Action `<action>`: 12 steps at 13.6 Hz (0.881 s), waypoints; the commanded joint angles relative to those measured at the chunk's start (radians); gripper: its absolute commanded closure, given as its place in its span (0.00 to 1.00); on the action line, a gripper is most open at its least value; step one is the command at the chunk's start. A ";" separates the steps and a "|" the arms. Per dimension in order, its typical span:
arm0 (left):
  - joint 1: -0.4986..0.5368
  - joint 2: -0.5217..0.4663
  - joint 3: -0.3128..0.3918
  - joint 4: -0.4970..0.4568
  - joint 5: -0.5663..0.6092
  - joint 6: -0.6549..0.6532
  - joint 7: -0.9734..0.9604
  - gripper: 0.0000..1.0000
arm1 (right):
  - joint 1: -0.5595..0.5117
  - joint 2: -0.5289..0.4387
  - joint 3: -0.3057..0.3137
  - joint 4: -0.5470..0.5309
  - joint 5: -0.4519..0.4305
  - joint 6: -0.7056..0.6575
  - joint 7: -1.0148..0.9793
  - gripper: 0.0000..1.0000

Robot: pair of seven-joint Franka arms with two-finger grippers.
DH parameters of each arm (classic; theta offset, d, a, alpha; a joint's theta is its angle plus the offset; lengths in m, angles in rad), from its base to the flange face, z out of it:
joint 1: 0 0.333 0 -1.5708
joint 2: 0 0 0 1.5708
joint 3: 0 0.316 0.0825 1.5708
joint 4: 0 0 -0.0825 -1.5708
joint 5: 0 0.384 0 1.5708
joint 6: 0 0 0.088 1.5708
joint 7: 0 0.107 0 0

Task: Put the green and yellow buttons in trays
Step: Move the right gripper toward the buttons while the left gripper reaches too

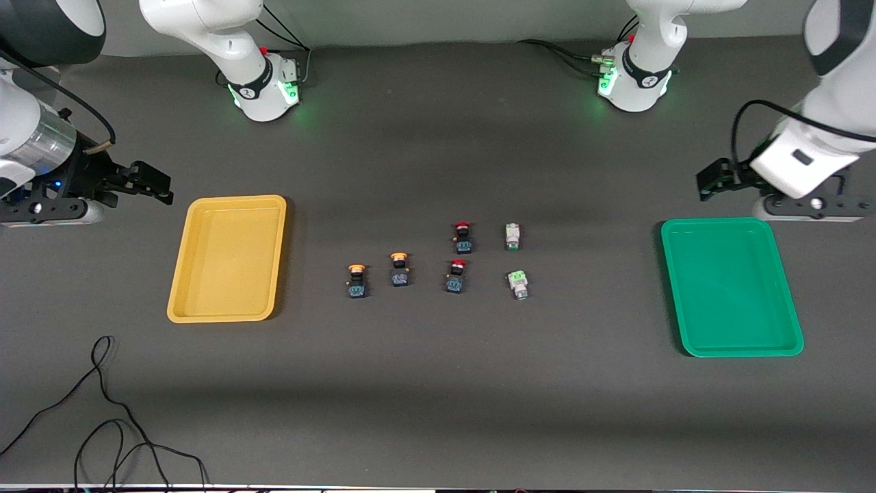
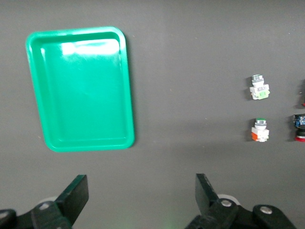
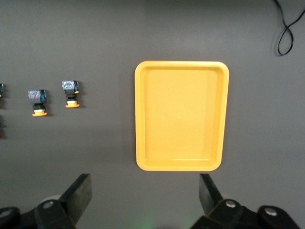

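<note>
Two yellow-capped dark buttons (image 1: 356, 281) (image 1: 400, 269) and two green-topped white buttons (image 1: 512, 236) (image 1: 518, 284) lie mid-table. The yellow tray (image 1: 229, 260) lies toward the right arm's end and holds nothing. The green tray (image 1: 731, 286) lies toward the left arm's end and holds nothing. My left gripper (image 1: 715, 179) is open and empty, up over bare table beside the green tray. Its wrist view shows its open jaws (image 2: 142, 195), the green tray (image 2: 81, 90) and both green buttons (image 2: 259, 89) (image 2: 259, 130). My right gripper (image 1: 147, 181) is open and empty beside the yellow tray (image 3: 181, 117). Its wrist view shows both yellow buttons (image 3: 37, 101) (image 3: 71, 92).
Two red-capped dark switches (image 1: 462, 237) (image 1: 456, 276) lie between the yellow and green buttons. A loose black cable (image 1: 102, 411) trails on the table nearer the front camera than the yellow tray. The arm bases (image 1: 263, 82) (image 1: 633, 79) stand at the table's back edge.
</note>
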 commanded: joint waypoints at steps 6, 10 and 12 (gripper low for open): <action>-0.318 -0.066 -0.009 -0.217 -0.098 0.220 -0.483 0.00 | 0.188 0.100 0.005 0.008 0.103 0.074 0.258 0.00; -0.497 -0.039 -0.035 -0.221 -0.085 0.256 -0.669 0.00 | 0.288 0.201 0.005 -0.035 0.105 0.192 0.373 0.00; -0.552 -0.026 -0.037 -0.221 -0.084 0.264 -0.718 0.00 | 0.320 0.237 0.005 -0.113 0.112 0.319 0.399 0.00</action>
